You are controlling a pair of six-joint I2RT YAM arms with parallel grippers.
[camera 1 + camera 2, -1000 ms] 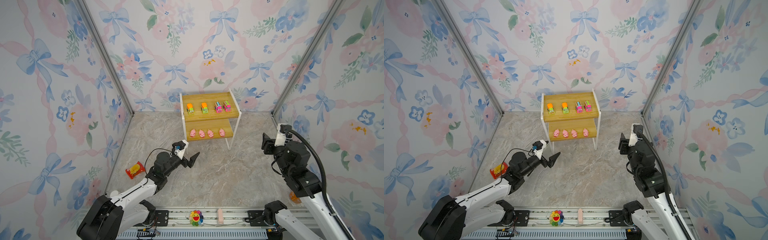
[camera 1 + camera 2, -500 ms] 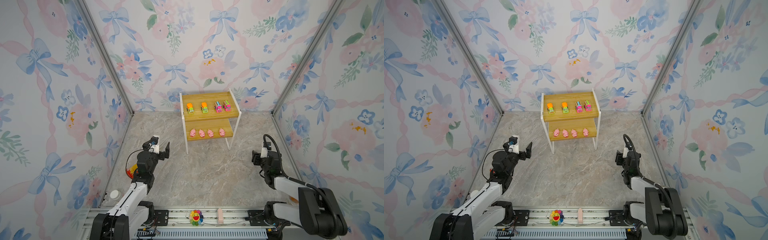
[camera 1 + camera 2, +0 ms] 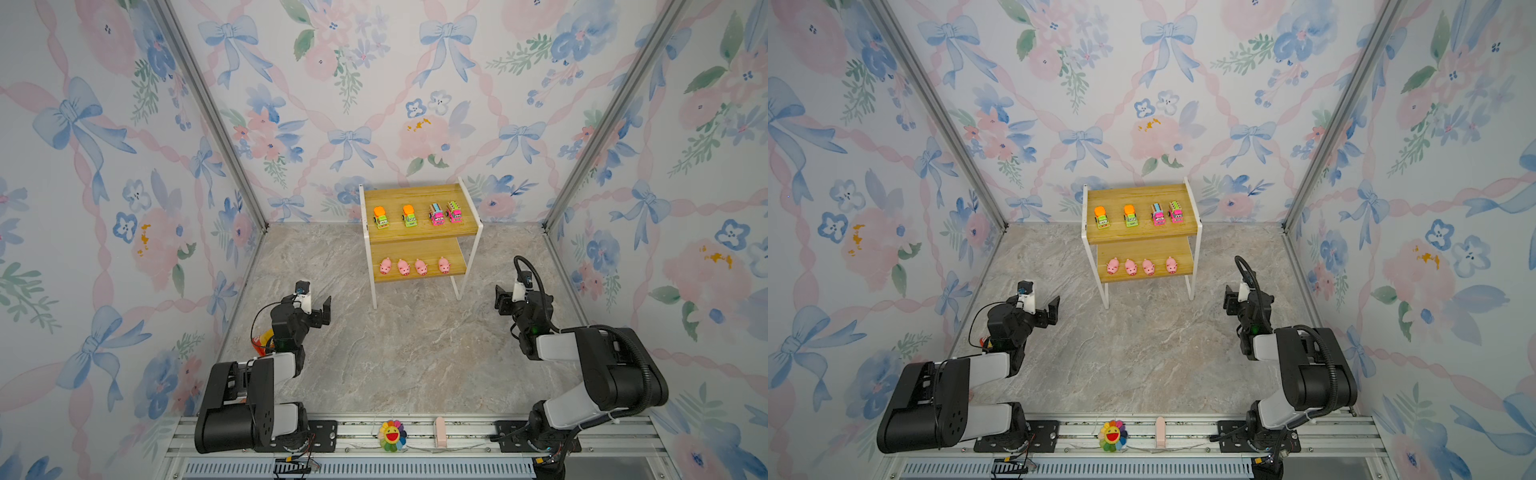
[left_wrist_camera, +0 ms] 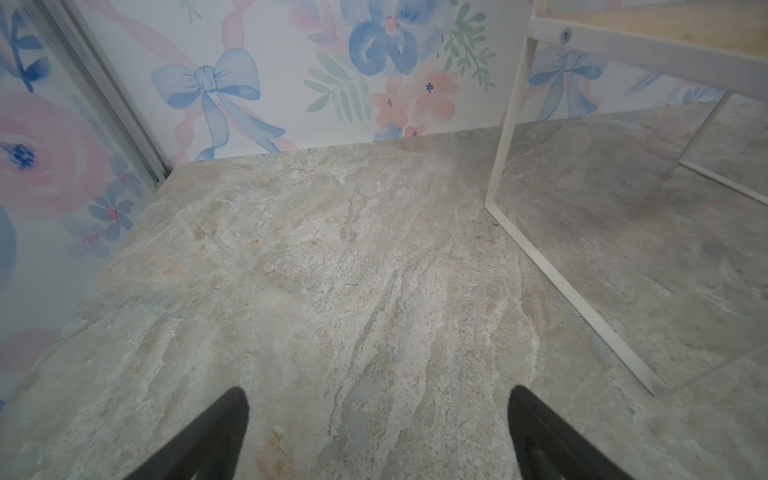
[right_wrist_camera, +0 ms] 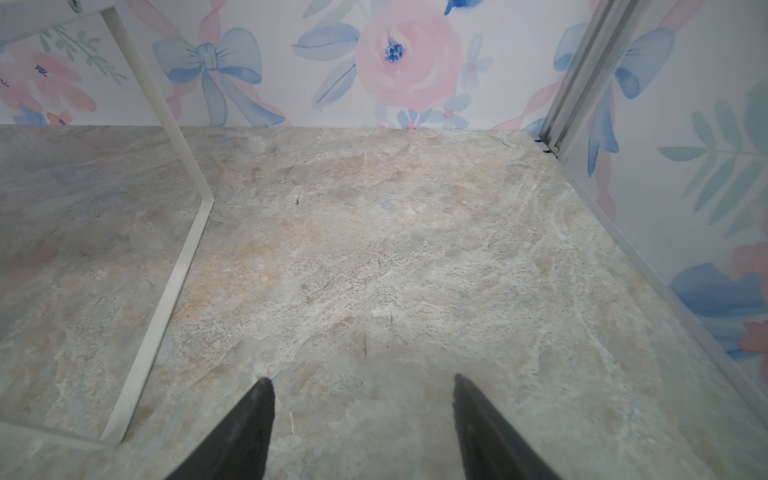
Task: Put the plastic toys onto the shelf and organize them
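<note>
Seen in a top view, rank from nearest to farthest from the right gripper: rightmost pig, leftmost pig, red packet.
1. Rightmost pig, lower board, right end.
2. Leftmost pig, same board, left end.
3. Red packet, far left side.

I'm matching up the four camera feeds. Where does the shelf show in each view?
In a top view: shelf whole, centre, against the back wall.
In a top view: shelf whole, again centre, against the back wall.
Left wrist: shelf in part, one white leg, base bar and a board edge.
Right wrist: shelf in part, one white leg and base bar.
Shared landmark: the grey marbled tabletop it stands on.
</note>
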